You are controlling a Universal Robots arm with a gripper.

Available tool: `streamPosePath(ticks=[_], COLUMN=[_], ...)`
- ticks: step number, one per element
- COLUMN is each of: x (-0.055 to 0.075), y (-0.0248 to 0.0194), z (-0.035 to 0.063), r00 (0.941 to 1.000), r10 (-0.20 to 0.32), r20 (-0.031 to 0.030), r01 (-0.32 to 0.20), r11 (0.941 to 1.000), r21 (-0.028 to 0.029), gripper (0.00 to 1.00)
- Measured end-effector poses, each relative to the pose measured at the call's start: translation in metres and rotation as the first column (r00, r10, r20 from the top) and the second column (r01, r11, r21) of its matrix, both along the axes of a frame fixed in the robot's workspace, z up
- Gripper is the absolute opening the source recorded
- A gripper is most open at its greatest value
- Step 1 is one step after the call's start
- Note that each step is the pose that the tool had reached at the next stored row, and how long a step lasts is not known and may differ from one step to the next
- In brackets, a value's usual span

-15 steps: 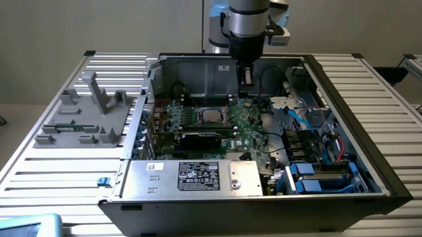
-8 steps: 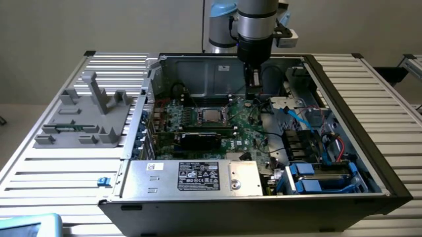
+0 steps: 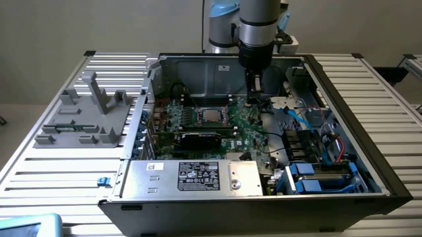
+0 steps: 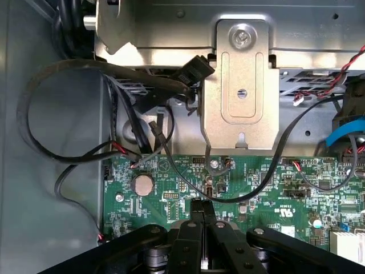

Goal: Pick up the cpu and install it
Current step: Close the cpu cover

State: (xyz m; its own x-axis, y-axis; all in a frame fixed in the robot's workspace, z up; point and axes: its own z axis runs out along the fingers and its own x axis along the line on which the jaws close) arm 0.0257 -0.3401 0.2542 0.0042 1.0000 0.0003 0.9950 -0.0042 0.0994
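Hanging inside the open computer case (image 3: 231, 215), the arm's (image 3: 256, 29) jaws are pressed together, with nothing visible between them. They sit above the green motherboard (image 3: 247, 129), close to the case's rear wall and to a black cable (image 4: 239, 199) that loops across the board. The cpu (image 3: 211, 115) lies within the socket's metal frame (image 3: 194, 114) near the middle of the board, towards the exterior view's left of the jaws and apart from them. A grey plastic tray (image 3: 86, 116) stands on the slatted tabletop (image 3: 59, 173) beside the case.
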Motion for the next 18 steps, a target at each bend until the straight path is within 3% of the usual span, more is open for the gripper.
streamPosePath(ticks=[2,4,5,10,14,18], x=[0.0,0.0,-0.001,-0.007,-0.016,-0.03], y=[0.0,0.0,0.0,0.0,0.0,0.0001], z=[-0.0035,-0.0055,-0.0058,-0.0052,-0.0022,-0.0003], r00=[1.0,1.0,0.9998,0.997,0.9944,0.9926], r10=[0.0,0.0,0.0,0.0,0.001,0.002], r20=[-0.0019,-0.0086,-0.0177,-0.0775,-0.1056,-0.1218], r01=[0.0,0.0,0.0,0.0,0.001,0.001], r11=[1.0,1.0,1.0,1.0,0.9998,0.9998], r21=[0.0002,0.0002,0.0006,0.0079,0.0173,0.022], gripper=[0.11,0.11,0.11,0.11,0.11,0.11])
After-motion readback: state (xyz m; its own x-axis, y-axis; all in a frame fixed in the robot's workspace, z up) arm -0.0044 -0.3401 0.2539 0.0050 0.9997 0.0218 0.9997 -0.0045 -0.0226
